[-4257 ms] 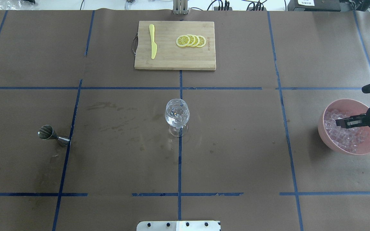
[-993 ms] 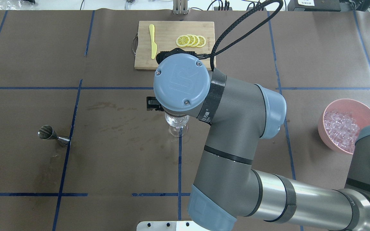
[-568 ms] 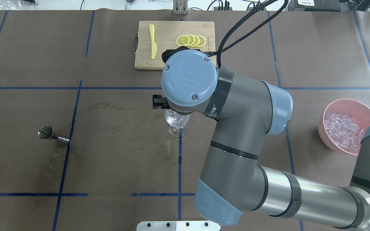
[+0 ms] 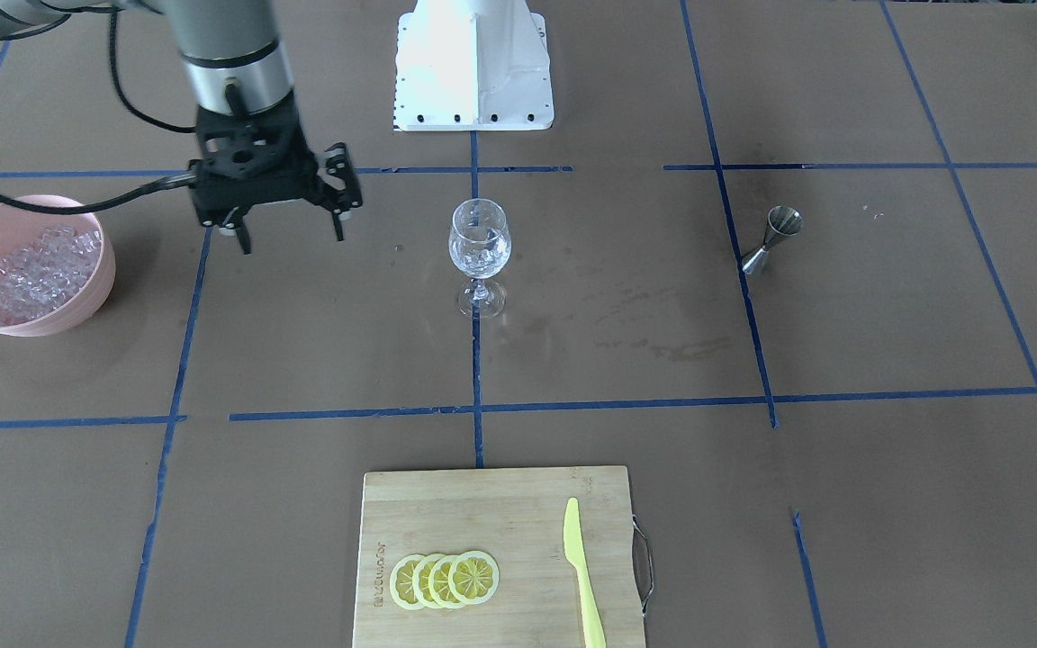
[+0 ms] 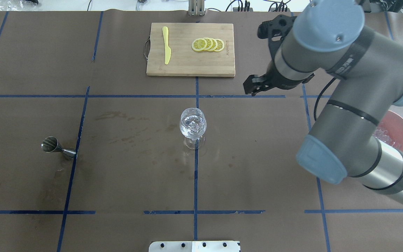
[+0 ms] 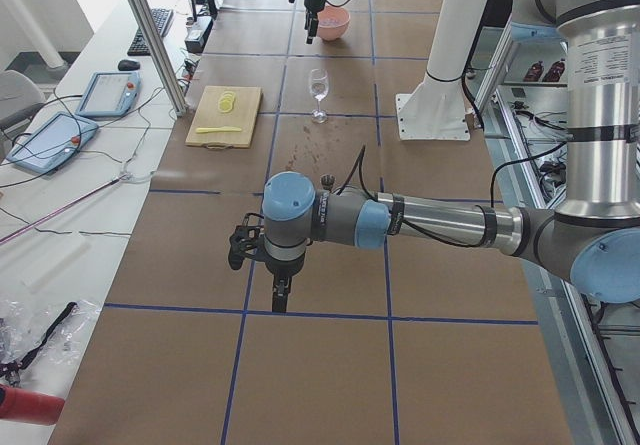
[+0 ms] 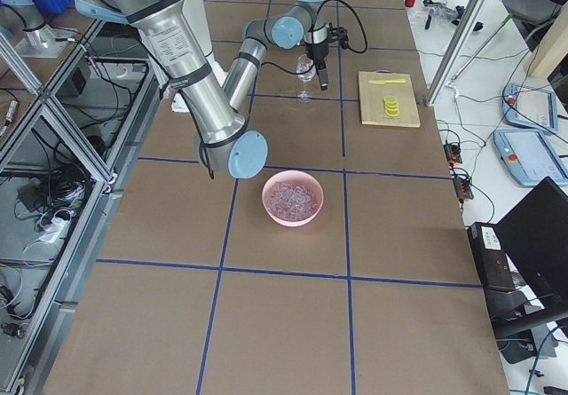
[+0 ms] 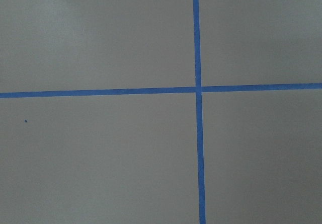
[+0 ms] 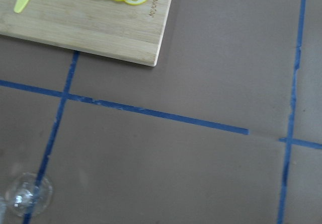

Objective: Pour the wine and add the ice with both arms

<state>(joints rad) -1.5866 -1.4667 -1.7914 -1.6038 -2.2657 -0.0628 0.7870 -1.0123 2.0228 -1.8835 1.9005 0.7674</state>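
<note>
Left gripper (image 6: 279, 298) shows only in side view; we cannot tell if clenched or released. Wine glass (image 5: 192, 126) at centre, ice cubes (image 5: 193, 122) inside, perhaps some liquid. Right gripper (image 4: 293, 239) released, empty, between glass and pink bowl (image 4: 86, 301). Overhead, right arm (image 5: 345, 105) hides most of bowl; ice pile (image 4: 32, 268) fills it.

Open table (image 4: 843, 315) around wine glass (image 4: 480, 241), right hand (image 4: 292, 241) between it and bowl (image 4: 97, 290)

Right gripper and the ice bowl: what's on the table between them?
Front-facing view: only bare paper and a blue tape line between right gripper and bowl.
</note>
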